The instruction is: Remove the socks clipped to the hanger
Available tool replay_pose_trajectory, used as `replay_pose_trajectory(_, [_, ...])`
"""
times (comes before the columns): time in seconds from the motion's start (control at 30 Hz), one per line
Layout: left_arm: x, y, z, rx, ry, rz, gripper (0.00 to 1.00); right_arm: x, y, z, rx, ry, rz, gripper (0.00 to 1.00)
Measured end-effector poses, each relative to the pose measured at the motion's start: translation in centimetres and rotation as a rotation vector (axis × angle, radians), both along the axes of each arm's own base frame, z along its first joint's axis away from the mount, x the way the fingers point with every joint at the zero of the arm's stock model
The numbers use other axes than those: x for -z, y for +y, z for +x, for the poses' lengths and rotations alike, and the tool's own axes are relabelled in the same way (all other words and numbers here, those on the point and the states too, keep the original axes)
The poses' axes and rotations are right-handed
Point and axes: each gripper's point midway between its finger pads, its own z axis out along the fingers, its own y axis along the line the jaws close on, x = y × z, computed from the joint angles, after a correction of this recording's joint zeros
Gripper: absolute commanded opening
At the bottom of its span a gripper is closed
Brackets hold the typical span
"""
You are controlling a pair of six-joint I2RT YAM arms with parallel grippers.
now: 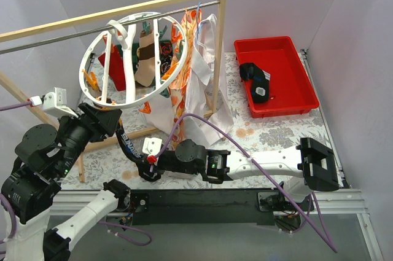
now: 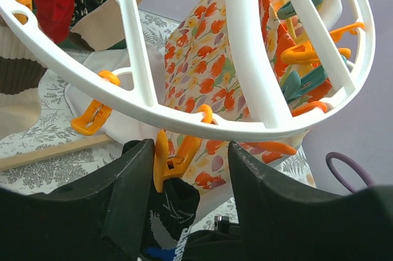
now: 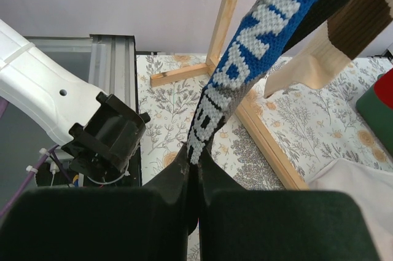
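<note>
The right gripper is clenching the black sock by its lower end, the sock's long axis running taut toward one o'clock up to the hanger. The left gripper, nearer the rim, is gaping released around the orange clip pinning that sock at twelve o'clock.

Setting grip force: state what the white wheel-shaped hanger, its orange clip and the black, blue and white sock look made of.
White wheel-shaped hanger: smooth, glossy moulded plastic, probably. Orange clip: same glossy plastic look. Black, blue and white sock: matt knitted yarn, stitches visible.
</note>
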Motion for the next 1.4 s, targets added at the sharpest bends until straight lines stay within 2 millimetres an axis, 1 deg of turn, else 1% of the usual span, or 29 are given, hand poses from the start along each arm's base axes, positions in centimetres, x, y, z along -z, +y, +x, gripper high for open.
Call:
replay_pose_trajectory(0.1, [0.3,-0.1,0.3,-0.001,0.009,0.012,0.39,0.0,0.0,0.0,-0.003,0.001,0.000,0.01])
replay_pose_trajectory(0.17, [0.4,-0.1,0.5,-0.003,0.015,0.020,0.37,0.0,0.0,0.0,-0.002,0.001,0.000,0.01])
replay_pose_trajectory(0.3, [0.8,-0.2,0.8,-0.004,0.024,0.034,0.48,0.0,0.0,0.0,-0.002,0.000,-0.001,0.01])
replay_pose_trajectory(0.5, [1.5,-0.3,0.8,-0.001,0.042,0.049,0.49,-0.3,-0.1,0.0,-0.002,-0.001,0.003,0.01])
replay_pose_trajectory(0.63, [2.3,-0.3,1.0,-0.002,0.060,0.060,0.39,-0.5,-0.2,0.0,-0.002,-0.001,0.008,0.01])
replay_pose_trajectory(0.67, [2.4,-0.3,1.0,-0.004,0.061,0.062,0.30,-0.5,-0.2,0.0,-0.002,-0.001,0.007,0.01])
replay_pose_trajectory(0.73, [2.4,-0.2,0.9,-0.006,0.057,0.064,0.17,-0.4,-0.2,0.0,-0.002,-0.001,0.004,0.01])
replay_pose_trajectory(0.77, [2.3,-0.2,0.9,-0.006,0.056,0.064,0.07,-0.4,-0.2,0.0,-0.002,-0.001,0.004,0.01])
replay_pose_trajectory(0.87, [2.2,0.0,0.9,-0.013,0.050,0.069,0.02,-0.5,-0.3,-0.1,-0.002,0.002,0.006,0.01])
replay_pose_trajectory(1.0, [2.1,0.0,0.9,-0.013,0.048,0.068,0.00,-0.6,-0.5,-0.1,-0.001,0.014,0.004,0.01])
replay_pose_trajectory(1.13, [2.1,0.0,0.9,-0.013,0.048,0.071,0.00,-0.6,-1.6,-0.3,-0.001,0.028,-0.002,0.01])
replay_pose_trajectory(1.23, [2.1,0.2,0.9,-0.021,0.045,0.072,0.00,-0.2,-3.1,-0.4,0.002,0.043,-0.019,0.01])
replay_pose_trajectory(1.33, [1.7,0.5,0.8,-0.035,0.037,0.073,0.00,0.8,-4.8,-0.5,0.010,0.056,-0.052,0.01])
replay_pose_trajectory(1.4, [1.4,0.8,0.7,-0.044,0.029,0.071,0.00,2.0,-6.2,-0.5,0.024,0.073,-0.085,0.01])
